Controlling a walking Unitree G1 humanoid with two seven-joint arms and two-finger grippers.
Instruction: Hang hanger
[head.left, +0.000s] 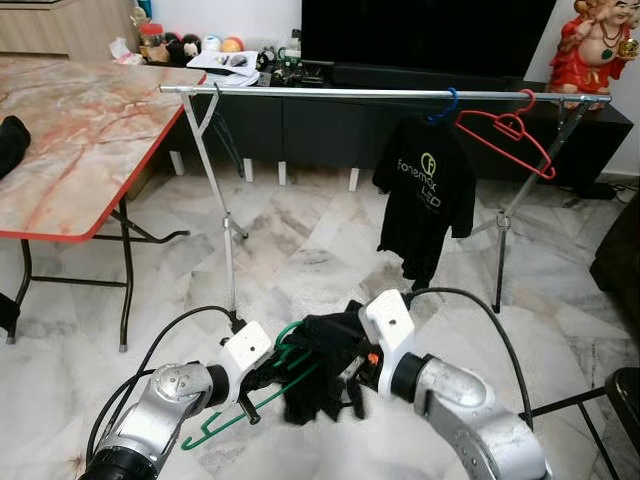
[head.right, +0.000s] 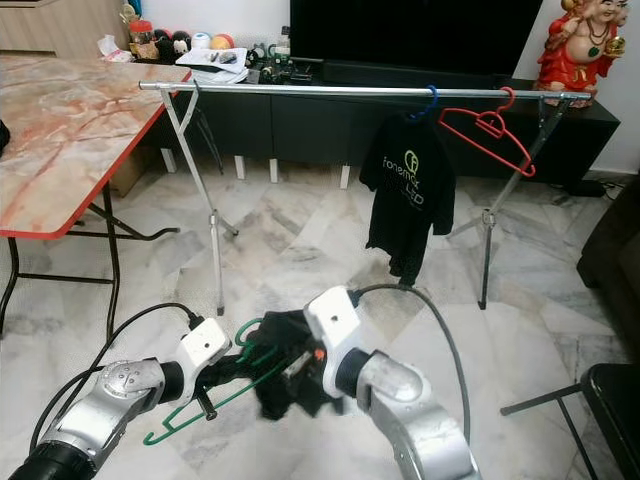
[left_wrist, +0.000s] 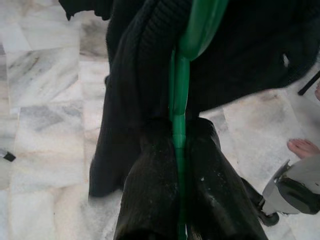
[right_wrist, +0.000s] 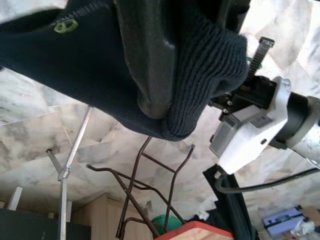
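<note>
Below the chrome rail (head.left: 380, 93), the left gripper (head.left: 262, 378) has its jaws clamped on a thin green plastic hanger (head.left: 262, 395); the right gripper (head.left: 355, 375) pinches the black ribbed-knit garment (head.left: 325, 365) draped over it.

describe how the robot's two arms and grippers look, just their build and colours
Both arms are rounded silver metal with black joint rings. Each ends in a white boxy wrist housing, the left gripper and right gripper having long black fingers. A black cable loops from each wrist. The right wrist has a small orange spot.
</note>
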